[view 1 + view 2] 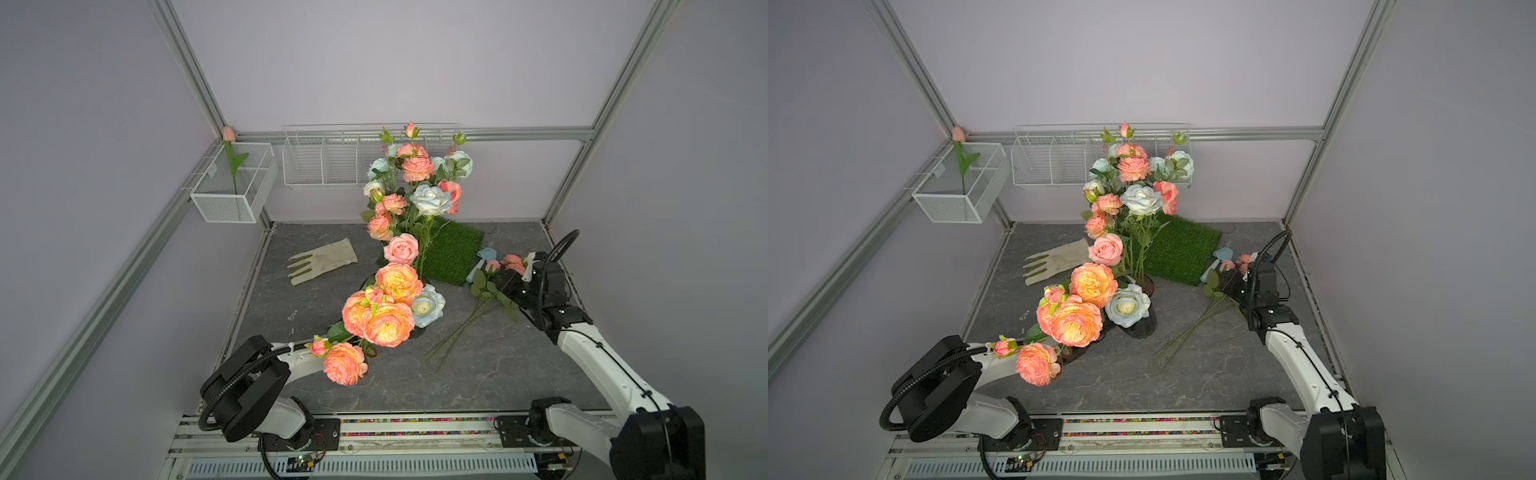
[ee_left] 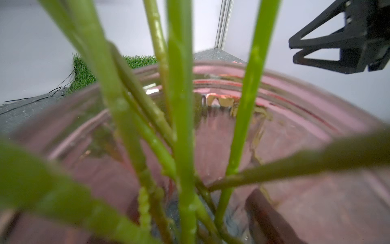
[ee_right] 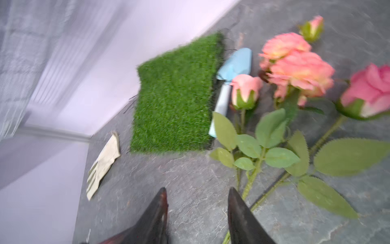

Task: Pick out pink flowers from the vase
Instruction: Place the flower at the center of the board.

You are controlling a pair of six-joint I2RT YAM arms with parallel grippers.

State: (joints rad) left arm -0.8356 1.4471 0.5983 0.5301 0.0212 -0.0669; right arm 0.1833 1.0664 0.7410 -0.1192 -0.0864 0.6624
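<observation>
The dark ribbed vase (image 1: 1142, 328) stands mid-table, full of pink flowers (image 1: 388, 324) and pale blue roses (image 1: 430, 199). My left gripper is hidden under the blooms in both top views. In the left wrist view the vase (image 2: 306, 147) fills the frame with green stems (image 2: 181, 126) rising from it, and the gripper is shut on it. More pink flowers (image 3: 299, 69) lie on the table at the right, stems (image 1: 461, 328) pointing forward. My right gripper (image 3: 197, 192) stands open just above the table beside those stems, nothing between its fingers.
A green turf mat (image 1: 451, 253) lies behind the vase, with a blue trowel (image 3: 236, 63) at its right edge. A pale glove (image 1: 322, 262) lies at the left. A mesh basket (image 1: 232, 187) with a tulip and a wire rack (image 1: 324, 162) hang on the walls.
</observation>
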